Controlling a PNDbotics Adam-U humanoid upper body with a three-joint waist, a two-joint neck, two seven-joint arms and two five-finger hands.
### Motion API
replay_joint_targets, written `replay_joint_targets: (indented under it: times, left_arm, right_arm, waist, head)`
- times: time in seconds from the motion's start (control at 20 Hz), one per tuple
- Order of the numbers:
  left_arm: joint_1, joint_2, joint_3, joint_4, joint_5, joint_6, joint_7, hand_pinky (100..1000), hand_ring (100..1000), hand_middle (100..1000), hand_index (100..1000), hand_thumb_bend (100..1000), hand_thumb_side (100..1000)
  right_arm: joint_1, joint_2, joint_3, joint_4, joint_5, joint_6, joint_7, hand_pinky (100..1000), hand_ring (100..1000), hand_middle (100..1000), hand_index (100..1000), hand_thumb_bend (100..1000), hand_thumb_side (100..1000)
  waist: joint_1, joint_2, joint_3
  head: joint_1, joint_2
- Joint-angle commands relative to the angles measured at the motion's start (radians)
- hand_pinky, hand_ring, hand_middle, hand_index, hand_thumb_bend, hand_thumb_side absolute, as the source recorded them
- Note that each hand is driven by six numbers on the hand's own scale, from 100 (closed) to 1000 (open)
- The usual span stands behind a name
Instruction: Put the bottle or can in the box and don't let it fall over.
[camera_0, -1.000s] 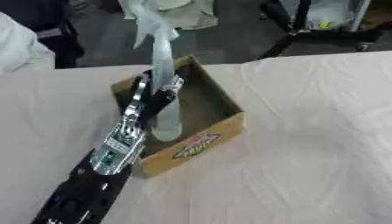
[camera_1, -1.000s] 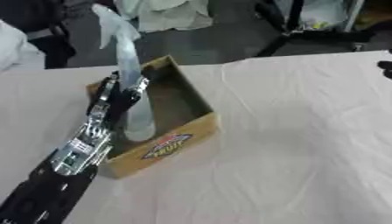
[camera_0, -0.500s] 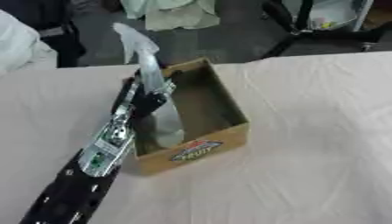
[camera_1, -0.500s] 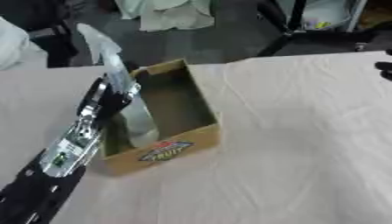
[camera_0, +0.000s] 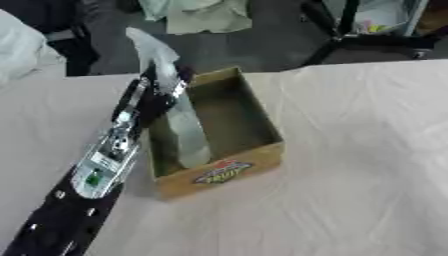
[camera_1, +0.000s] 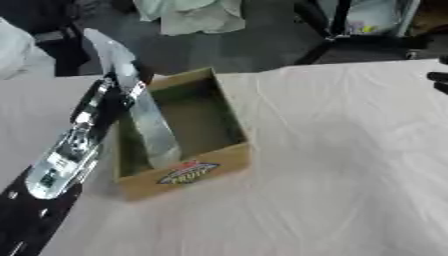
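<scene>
While the left arm runs up from the lower left corner over the cloth-covered worktop (camera_0: 350, 165), the left hand (camera_0: 156, 95) sits at its far end, fingers opened but still round the bottle (camera_0: 179, 127) near its upper part. Just below and to the right of the hand, the clear bottle leans, its base down inside the cardboard box (camera_0: 249, 167) against the near wall and its top tilted up and away past the hand.

By my reading the placing step is nearly done, but the bottle is not yet upright. The fingers are already letting go with it still leaning, so it may tip.

Only the right eye view shows a dark bit at the right edge, perhaps the right hand (camera_1: 439, 81); I cannot tell its fingers.
</scene>
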Motion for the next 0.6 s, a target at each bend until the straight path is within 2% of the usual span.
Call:
replay_joint_targets:
  times: [0.05,0.3,0.55,0.6]
  left_arm:
    - [0.013,0.073,0.007,-0.064,0.0,0.021,-0.027,1000,972,909,811,366,704]
    - [0.058,0.128,0.016,-0.118,0.005,0.06,-0.069,1000,974,916,822,361,740]
    - [0.068,0.129,0.008,-0.091,-0.007,0.082,-0.134,1000,972,924,857,394,770]
    - [0.068,0.127,0.008,-0.083,-0.007,0.09,-0.15,1000,968,920,834,382,778]
  right_arm:
    - [-0.006,-0.04,-0.012,-0.016,-0.003,-0.002,-0.003,884,749,799,845,100,821]
    - [-0.003,-0.044,-0.015,-0.016,-0.003,-0.004,-0.006,884,749,799,845,100,820]
    - [-0.002,-0.041,-0.014,-0.017,-0.005,-0.004,-0.006,885,749,799,845,100,822]
    - [-0.002,-0.04,-0.014,-0.017,-0.006,-0.004,-0.006,885,749,799,845,100,822]
  waist:
    - [-0.005,-0.035,0.006]
    - [-0.006,-0.039,0.016]
    - [-0.012,-0.038,0.018]
    - [-0.013,-0.038,0.019]
  head:
    - [-0.008,-0.001]
    - [-0.012,0.001]
    - [-0.014,-0.004]
    - [-0.015,-0.005]
